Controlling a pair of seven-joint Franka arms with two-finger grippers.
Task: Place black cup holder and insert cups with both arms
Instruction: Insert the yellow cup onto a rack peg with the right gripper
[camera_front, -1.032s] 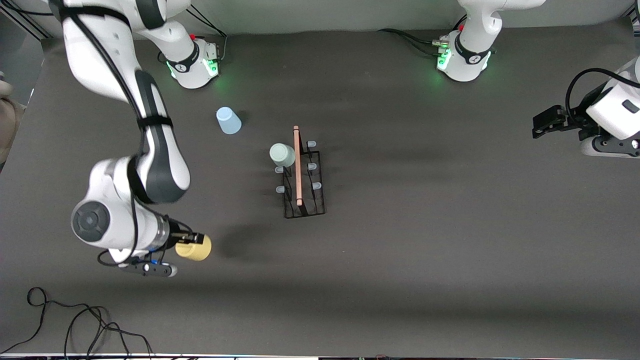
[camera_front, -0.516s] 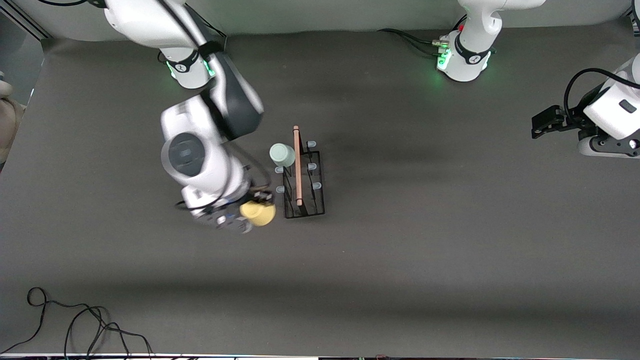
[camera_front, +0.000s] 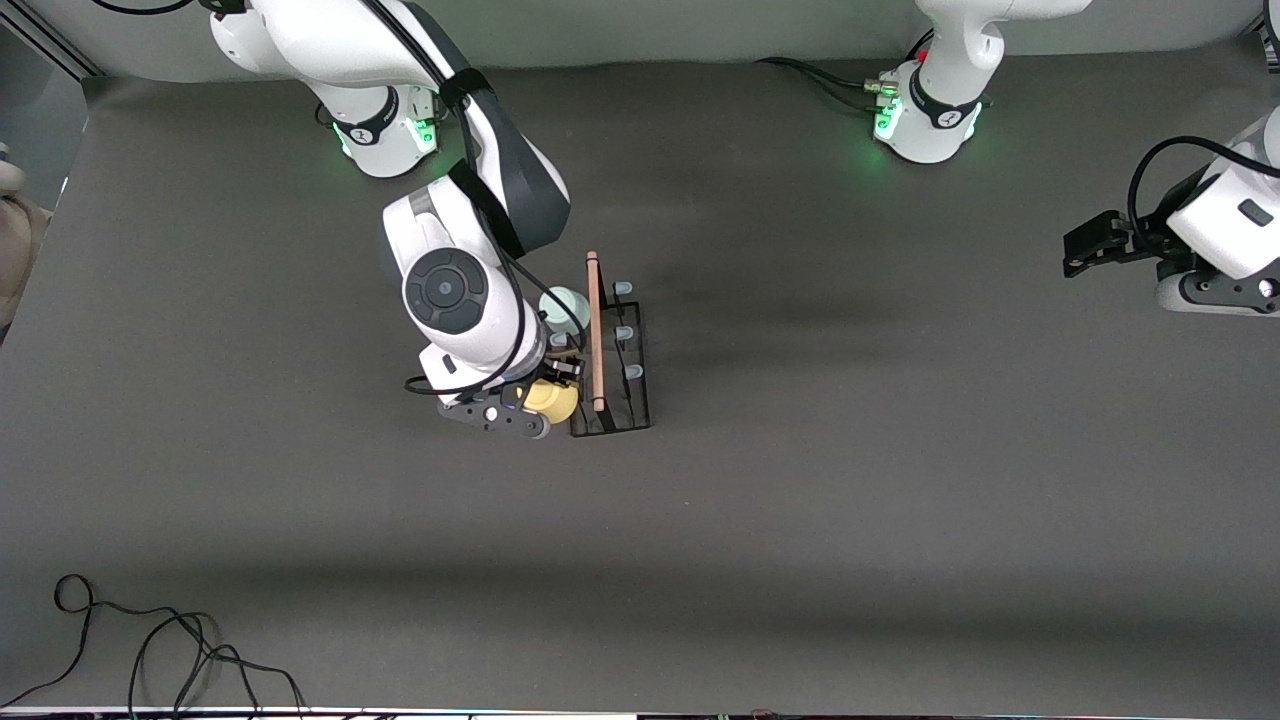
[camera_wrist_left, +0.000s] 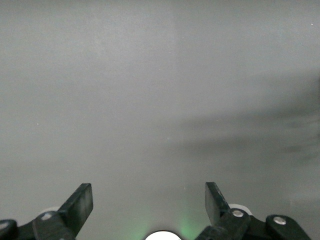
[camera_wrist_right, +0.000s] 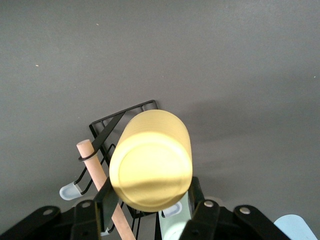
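The black cup holder (camera_front: 625, 400) stands mid-table with its wooden rod (camera_front: 594, 330) on top; it also shows in the right wrist view (camera_wrist_right: 107, 125). A pale green cup (camera_front: 568, 303) hangs on a peg on the side toward the right arm's end. My right gripper (camera_front: 556, 388) is shut on the yellow cup (camera_front: 550, 401) and holds it tilted against that same side, at the end nearer the camera; the fingers (camera_wrist_right: 107, 200) clamp the yellow cup (camera_wrist_right: 150, 165). The light blue cup (camera_wrist_right: 296, 228) is hidden under the right arm in the front view. My left gripper (camera_front: 1088, 247) waits open and empty at the left arm's end of the table (camera_wrist_left: 148, 200).
The two arm bases (camera_front: 385, 135) (camera_front: 925, 120) stand along the table edge farthest from the camera. Loose black cables (camera_front: 150, 650) lie at the near corner on the right arm's end. A cable (camera_front: 815, 75) runs beside the left arm's base.
My right arm has swung the yellow cup from the table's near part at its own end across to the holder's side. The left arm has hardly moved.
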